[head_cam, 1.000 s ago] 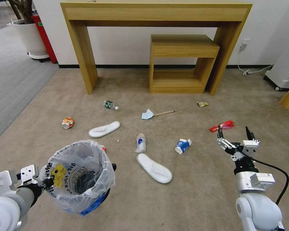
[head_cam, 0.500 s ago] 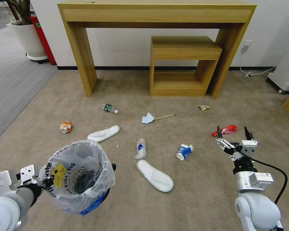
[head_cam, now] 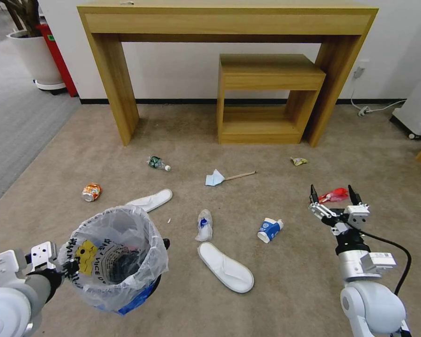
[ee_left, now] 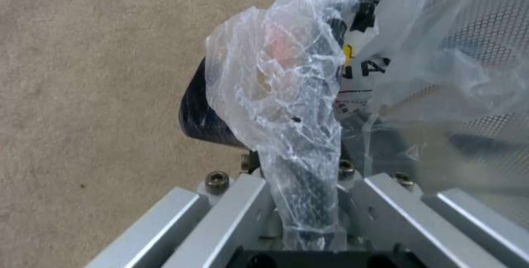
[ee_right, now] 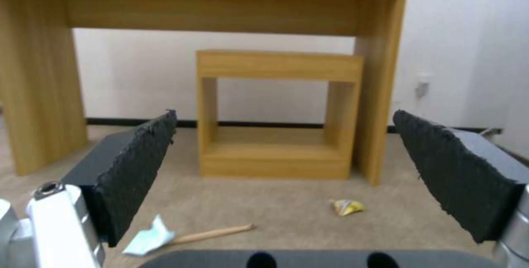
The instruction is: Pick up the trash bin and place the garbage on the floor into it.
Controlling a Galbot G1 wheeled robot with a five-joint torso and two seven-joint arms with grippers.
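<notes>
A: Item 1, lower left of the head view: left end effector, clamped on the rim of the trash bin, which hangs above the floor.

B: Item 2, lower right: right end effector, spread wide, gripping nothing, its tips high above the floor, where a red packet lies.

A: Centre, on the floor: 2 white slippers, crumpled white wrapper, blue-white paper cup.

B: Left: orange can. Farther up: green-label bottle, blue mask touching a wooden stick, yellow scrap.

A: Top: tall wooden counter over a small wooden stand.
</notes>
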